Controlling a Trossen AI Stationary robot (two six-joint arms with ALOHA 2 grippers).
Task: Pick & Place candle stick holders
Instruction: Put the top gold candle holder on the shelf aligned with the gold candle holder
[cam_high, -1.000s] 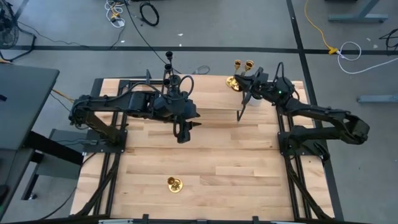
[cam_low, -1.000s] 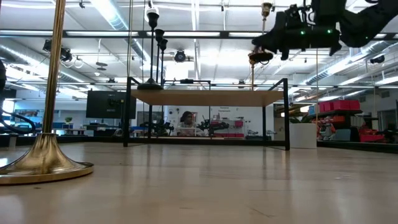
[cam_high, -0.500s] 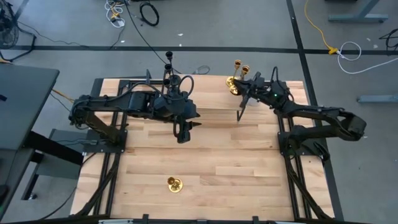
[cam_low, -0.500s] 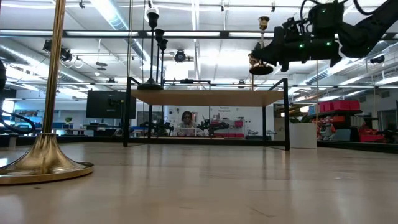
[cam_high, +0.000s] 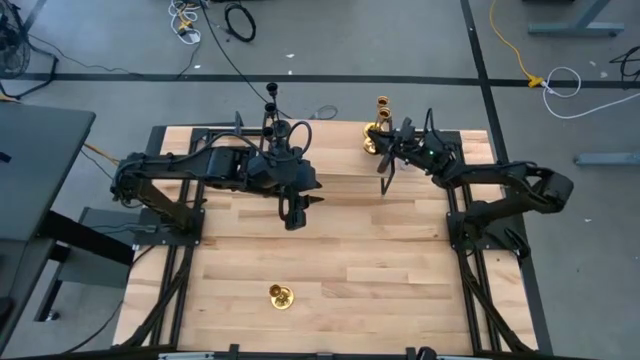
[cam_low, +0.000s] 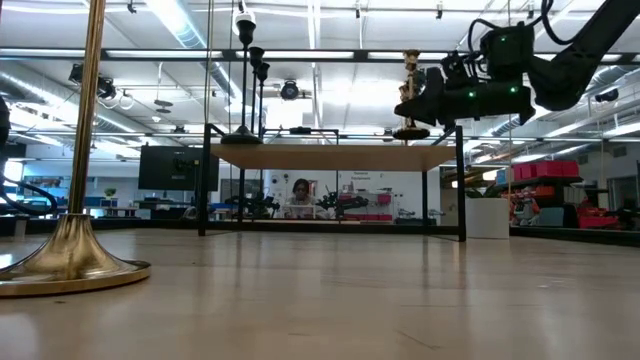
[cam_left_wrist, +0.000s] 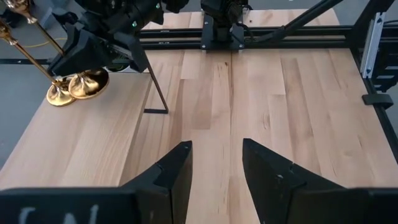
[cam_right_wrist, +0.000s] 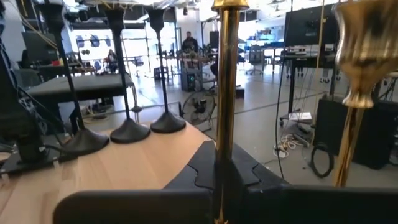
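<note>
Placing: the step in hand looks like setting a gold holder down on the raised shelf at the back of the bench.
Bench (cam_high: 330, 250): pale wood, carrying both arms and the shelf.
Shelf (cam_low: 330, 157): a wooden top on thin black legs; three black holders (cam_right_wrist: 124, 127) stand at its left end, one gold holder (cam_left_wrist: 56, 93) near its right end.
Left gripper (cam_left_wrist: 214, 163): waits over the middle of the bench, jaws apart, holding nothing.
Right gripper (cam_high: 390, 150): above the shelf's right end, jaws clamped on the stem of a second gold holder (cam_right_wrist: 227, 106), its base touching or just above the shelf beside the standing one.
Third gold holder (cam_high: 281, 296): stands alone near the bench's front edge.
Next move: probably seating the base flat, then opening without knocking the neighbour.
</note>
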